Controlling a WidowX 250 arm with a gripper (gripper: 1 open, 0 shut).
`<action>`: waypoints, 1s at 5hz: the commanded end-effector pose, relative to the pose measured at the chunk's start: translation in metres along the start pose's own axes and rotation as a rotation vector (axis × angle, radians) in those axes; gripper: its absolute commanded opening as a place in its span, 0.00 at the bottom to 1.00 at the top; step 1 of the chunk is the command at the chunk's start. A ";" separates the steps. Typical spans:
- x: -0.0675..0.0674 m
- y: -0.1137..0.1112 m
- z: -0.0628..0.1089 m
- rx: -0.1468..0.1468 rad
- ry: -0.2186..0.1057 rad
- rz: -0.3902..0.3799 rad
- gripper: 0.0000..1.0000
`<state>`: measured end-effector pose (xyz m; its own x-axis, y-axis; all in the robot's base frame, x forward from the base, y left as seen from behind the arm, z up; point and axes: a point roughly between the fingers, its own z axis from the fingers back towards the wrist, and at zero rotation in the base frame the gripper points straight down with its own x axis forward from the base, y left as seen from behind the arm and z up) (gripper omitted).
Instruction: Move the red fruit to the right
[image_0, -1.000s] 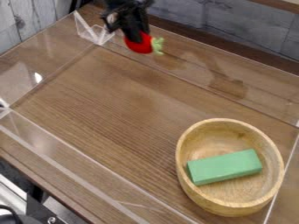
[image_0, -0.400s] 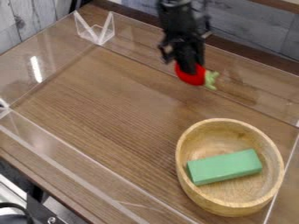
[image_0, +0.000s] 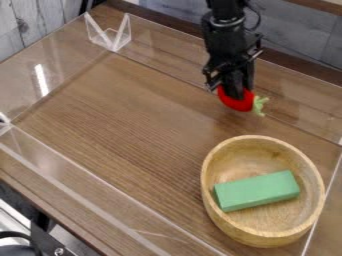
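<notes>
Gripper (image_0: 235, 88): black, two-fingered, pointing steeply down from a dark arm that enters at the far edge of the view, right of centre; its jaws are closed on the red fruit, which shows between and just below the fingertips. Wooden table (image_0: 127, 150): brown grain surface filling most of the view, enclosed by a low clear plastic wall; a folded clear piece stands at the far left corner. Wooden bowl (image_0: 223, 160): pale, round, shallow, resting on the table at the near right, well apart from the claw and nearer to the viewer. Green block (image_0: 257, 190): flat rectangular piece lying inside the bowl, slightly tilted, its long side running left to right. Red fruit (image_0: 239, 99): small bright-red toy strawberry, held at the claw's tip at the far right part of the table, at or just above the wood; whether it touches the surface cannot be told. Its green leafy cap (image_0: 263, 103) points right, away from the fingers. The fruit sits beyond the bowl's far rim, clear of it.
</notes>
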<state>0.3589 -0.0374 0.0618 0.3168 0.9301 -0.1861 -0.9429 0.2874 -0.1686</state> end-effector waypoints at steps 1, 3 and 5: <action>0.001 -0.011 0.006 -0.056 -0.036 -0.022 0.00; 0.002 -0.014 -0.012 -0.065 -0.062 -0.029 0.00; 0.004 -0.014 -0.025 -0.069 -0.085 -0.035 0.00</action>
<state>0.3693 -0.0403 0.0359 0.3189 0.9413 -0.1109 -0.9327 0.2908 -0.2136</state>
